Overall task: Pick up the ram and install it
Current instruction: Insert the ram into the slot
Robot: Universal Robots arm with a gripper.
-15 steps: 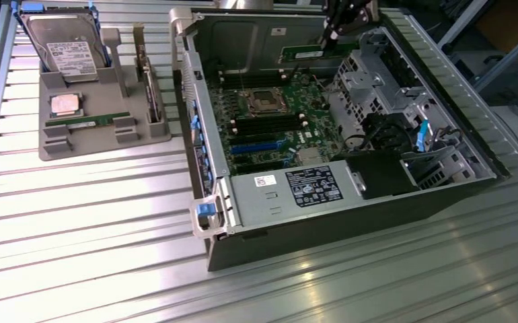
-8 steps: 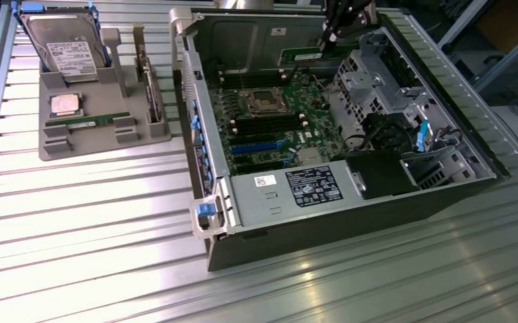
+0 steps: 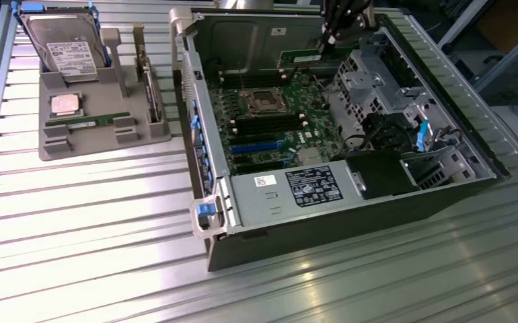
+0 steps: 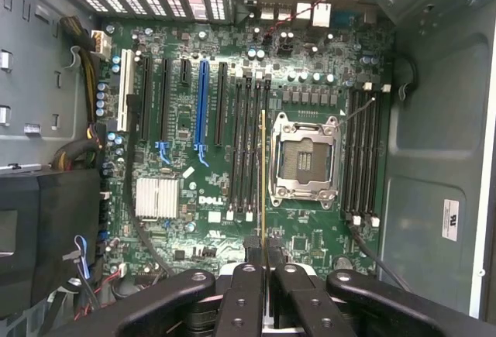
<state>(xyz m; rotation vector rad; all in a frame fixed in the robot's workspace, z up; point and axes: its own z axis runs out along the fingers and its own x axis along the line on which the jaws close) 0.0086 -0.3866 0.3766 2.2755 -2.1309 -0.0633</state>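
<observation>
My black gripper (image 4: pixel 264 275), at the case's (image 3: pixel 331 232) twelve o'clock in the exterior view, pinches what looks like the thin, edge-on ram (image 4: pixel 263 182) above long black slots (image 4: pixel 244 143).

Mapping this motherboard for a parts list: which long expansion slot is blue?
The blue expansion slot, flanked by black ones; the rest are black, bar one white slot at the row's outer end.

Open computer case (image 3: pixel 250 37), motherboard (image 4: pixel 180 116), hard drive (image 3: pixel 66 50)
</observation>
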